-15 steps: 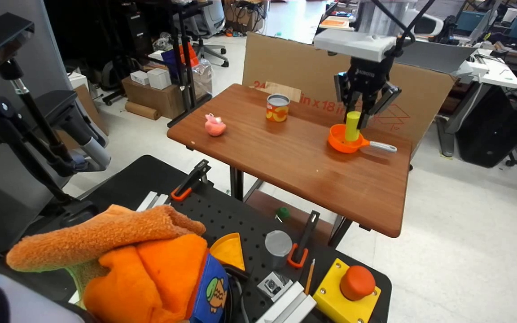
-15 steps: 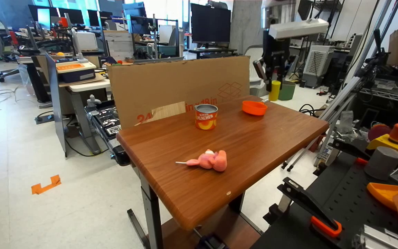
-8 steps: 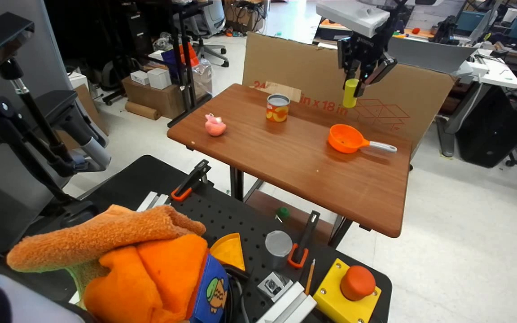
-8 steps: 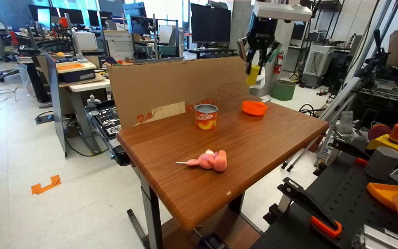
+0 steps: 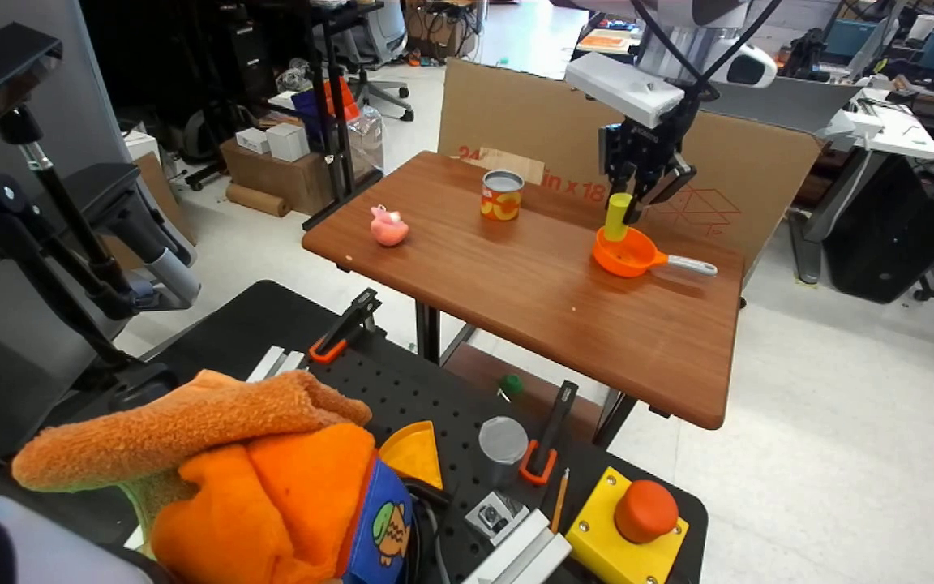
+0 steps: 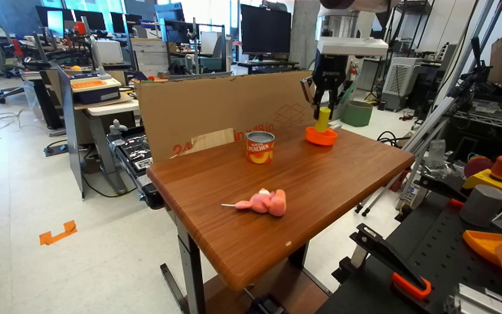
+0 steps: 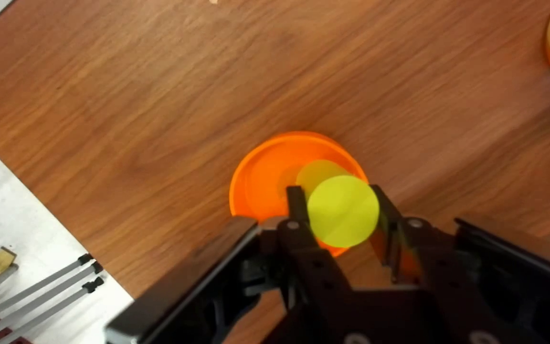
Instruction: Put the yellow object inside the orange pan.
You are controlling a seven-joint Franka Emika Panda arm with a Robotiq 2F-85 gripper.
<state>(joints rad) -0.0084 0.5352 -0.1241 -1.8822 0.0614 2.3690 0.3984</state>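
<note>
The yellow object (image 5: 616,223) is a bright yellow cylinder, nearly upright with a slight tilt. My gripper (image 5: 623,204) is shut on its upper part, one dark finger on each side. In an exterior view its lower end overlaps the rim of the orange pan (image 6: 320,139). In the wrist view the yellow object (image 7: 343,211) has its lower end within the round of the orange pan (image 7: 260,179), toward one side of it. I cannot tell whether it touches the pan's floor. The pan's grey handle (image 5: 692,264) points away from the can; my gripper hides it in the wrist view.
A peach can (image 5: 501,196) and a pink toy (image 5: 388,227) stand on the brown table (image 5: 532,276). A cardboard sheet (image 6: 225,100) rises along the table's edge behind the pan. A black pegboard bench (image 5: 451,389) with clamps and a yellow button box (image 5: 597,527) stands apart.
A second ago the held yellow object was near the pan's handle side. Half a second ago it was raised well above the pan. Now it is lowered to the pan, still held.
</note>
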